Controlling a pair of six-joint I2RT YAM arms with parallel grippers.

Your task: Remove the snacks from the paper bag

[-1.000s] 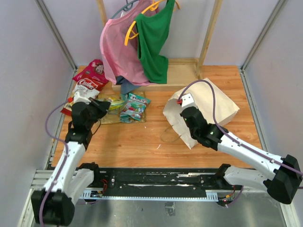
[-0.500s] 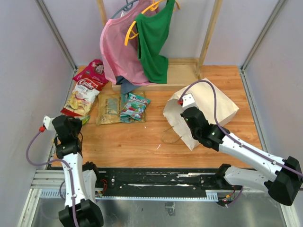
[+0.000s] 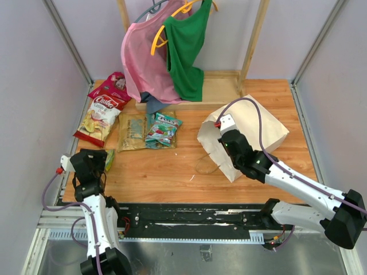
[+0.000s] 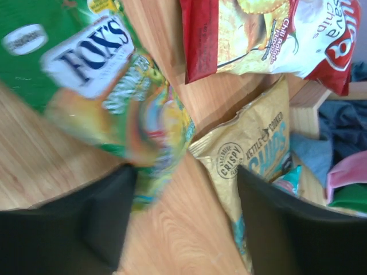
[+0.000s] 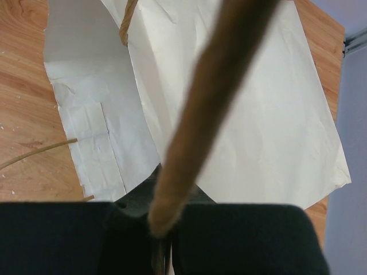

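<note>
The snacks lie on the table [image 3: 172, 166] ahead of my left gripper [image 4: 184, 172]. A green FOX'S packet [image 4: 109, 86], blurred, sits right at the tip of one finger. A gold kettle-chips packet [image 4: 252, 154] is just beyond the other finger, and a red-and-white crisp packet [image 4: 269, 34] lies farther out past both. My left fingers stand apart, with bare wood between them.

The paper bag [image 5: 246, 114] lies flat on the wood directly ahead of my right gripper [image 5: 163, 223], well apart from the packets. My right fingers are pressed together on its twisted handle [image 5: 212, 97], which rises from them across the wrist view.
</note>
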